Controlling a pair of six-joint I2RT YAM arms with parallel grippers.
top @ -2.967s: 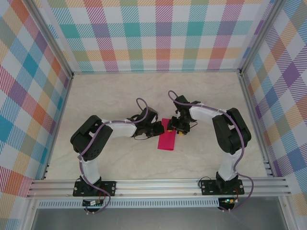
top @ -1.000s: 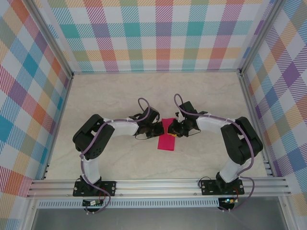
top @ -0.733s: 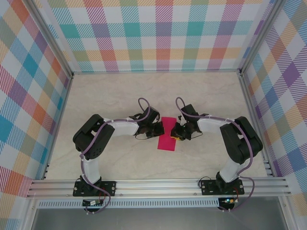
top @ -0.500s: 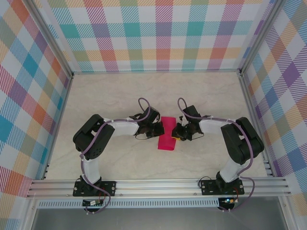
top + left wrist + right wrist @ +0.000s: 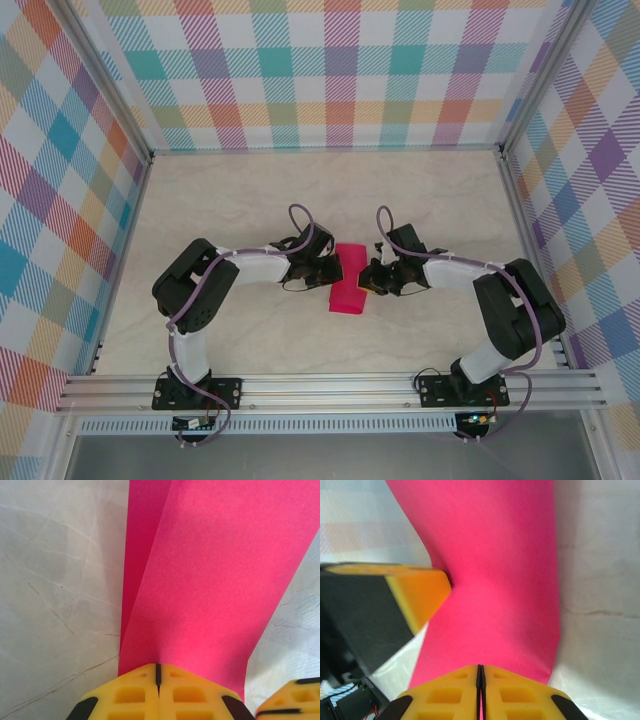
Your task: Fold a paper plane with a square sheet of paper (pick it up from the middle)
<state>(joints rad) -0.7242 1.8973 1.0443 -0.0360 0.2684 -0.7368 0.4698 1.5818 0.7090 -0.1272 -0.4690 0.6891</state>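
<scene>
Since a second ago my right pincer [image 5: 367, 283] has slid nearer along the paper [image 5: 349, 292], now pinching its right edge. Farther back, my left pincer [image 5: 334, 268] pinches its left edge. Thin, floppy, easily torn: I judge edges the best hold.

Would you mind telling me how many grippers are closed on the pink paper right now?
2. The left gripper pinches the pink paper at its left side; the right gripper pinches it at the right side, opposite.

Right gripper [image 5: 480, 673] pinched shut on pink paper [image 5: 492, 580].
</scene>
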